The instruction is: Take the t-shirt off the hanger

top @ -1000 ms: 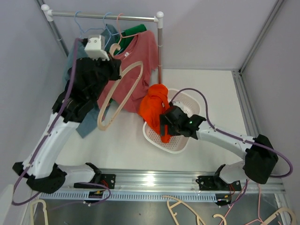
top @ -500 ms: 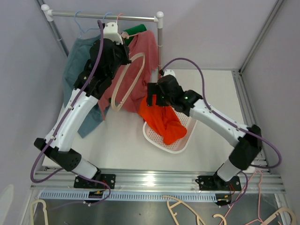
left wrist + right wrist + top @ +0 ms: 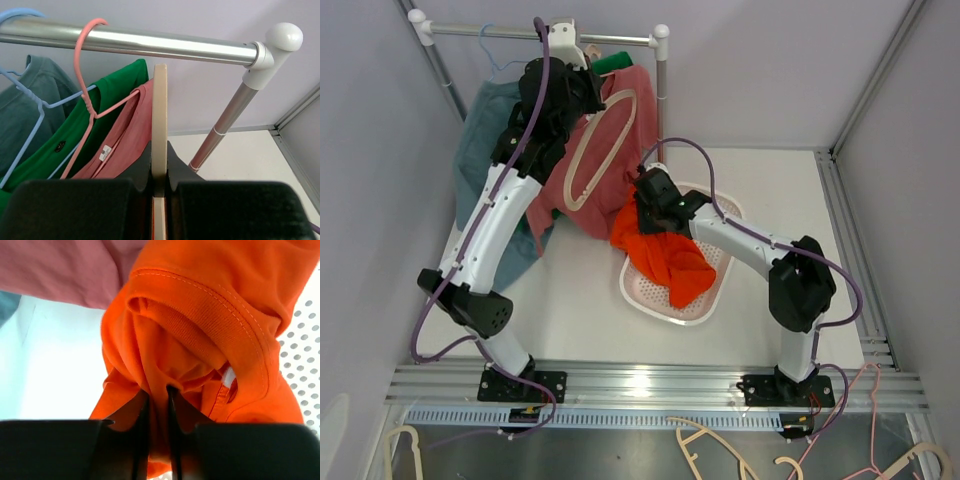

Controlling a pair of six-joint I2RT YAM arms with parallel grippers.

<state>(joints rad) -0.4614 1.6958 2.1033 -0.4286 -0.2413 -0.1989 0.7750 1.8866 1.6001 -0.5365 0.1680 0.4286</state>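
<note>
Right gripper (image 3: 156, 390) pinches a fold of the orange t-shirt (image 3: 665, 255) by its ribbed collar. The soft knit is bunched, trailing from the jaws toward the near right into the white perforated basket (image 3: 692, 320) below. Left gripper (image 3: 160, 155) is clamped on the bare beige hanger (image 3: 160, 100), flat and rigid, under the chrome rail (image 3: 150, 45) toward its right end. Right arm is just closing its grip.

Left gripper (image 3: 160, 150) pinches beige hanger (image 3: 160, 100). The rail (image 3: 150, 45) crosses just beyond the fingertips. Left of fingers is crowded: red shirt (image 3: 132, 135), green shirt (image 3: 100, 115), pink hanger (image 3: 82, 65). Right of fingers there is an open gap up to the slanted post (image 3: 225, 125).

Right gripper (image 3: 156, 395): orange t-shirt (image 3: 200, 315) fills the space ahead. Bare table (image 3: 55, 360) lies left of fingers, basket (image 3: 302, 365) right.
</note>
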